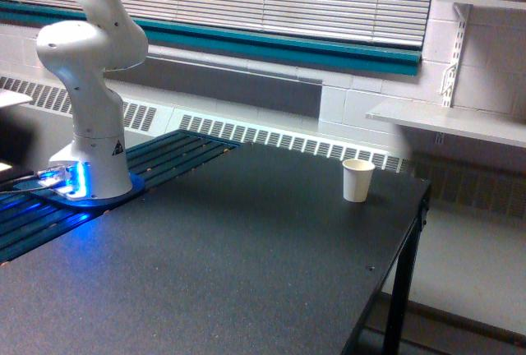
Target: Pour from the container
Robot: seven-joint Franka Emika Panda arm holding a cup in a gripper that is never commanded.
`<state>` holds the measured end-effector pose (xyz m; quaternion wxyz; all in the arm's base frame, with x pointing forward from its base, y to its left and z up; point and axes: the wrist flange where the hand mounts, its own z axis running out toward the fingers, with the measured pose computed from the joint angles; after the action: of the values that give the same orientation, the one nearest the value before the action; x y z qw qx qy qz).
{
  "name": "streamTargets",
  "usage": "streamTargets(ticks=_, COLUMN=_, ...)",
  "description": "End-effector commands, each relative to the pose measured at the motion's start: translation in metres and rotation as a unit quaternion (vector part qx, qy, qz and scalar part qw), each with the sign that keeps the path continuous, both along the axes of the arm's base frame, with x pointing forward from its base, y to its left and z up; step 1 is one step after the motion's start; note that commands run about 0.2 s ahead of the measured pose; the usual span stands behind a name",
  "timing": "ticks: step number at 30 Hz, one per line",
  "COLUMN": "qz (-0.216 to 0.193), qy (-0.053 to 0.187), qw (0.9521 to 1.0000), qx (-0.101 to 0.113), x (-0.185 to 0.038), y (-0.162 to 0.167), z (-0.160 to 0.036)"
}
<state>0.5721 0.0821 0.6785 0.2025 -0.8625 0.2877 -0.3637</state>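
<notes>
The clear container with dark reddish-brown bits is out of view. My gripper is out of view too: only the arm's white base and lower links (89,84) show at the exterior view's left, rising past the top edge. An opaque white paper cup (357,180) stands upright on the dark table (246,265), near its far right edge.
The arm's base (86,178) glows blue on a dark slatted panel at the left. Behind the table run a white radiator grille (271,136) and window blinds. A grey shelf (452,121) juts from the wall at the right. The table's right edge drops to the floor.
</notes>
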Motion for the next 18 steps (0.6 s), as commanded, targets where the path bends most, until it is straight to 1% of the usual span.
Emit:
streamTargets(ticks=1, qz=0.037, qy=0.091, qw=0.9945, qx=-0.038, x=0.013, y=0.044, z=-0.092)
streamTargets(ticks=3, qz=0.043, qy=0.098, qw=0.9929, qx=-0.053, x=0.012, y=0.052, z=-0.102)
streamTargets(ticks=5, qz=0.051, qy=0.108, qw=0.9907, qx=-0.066, x=0.011, y=0.062, z=-0.119)
streamTargets(ticks=8, qz=0.074, qy=0.134, qw=0.9835, qx=-0.096, x=0.01, y=0.079, z=-0.155)
streamTargets(ticks=10, qz=0.089, qy=0.151, qw=0.9778, qx=-0.114, x=0.008, y=0.091, z=-0.182)
streamTargets(ticks=13, qz=0.115, qy=0.181, qw=0.9665, qx=-0.141, x=0.002, y=0.109, z=-0.228)
streamTargets(ticks=15, qz=0.131, qy=0.207, qw=0.9565, qx=-0.159, x=-0.004, y=0.119, z=-0.262)
streamTargets(ticks=18, qz=0.148, qy=0.242, qw=0.9417, qx=-0.181, x=-0.017, y=0.133, z=-0.312)
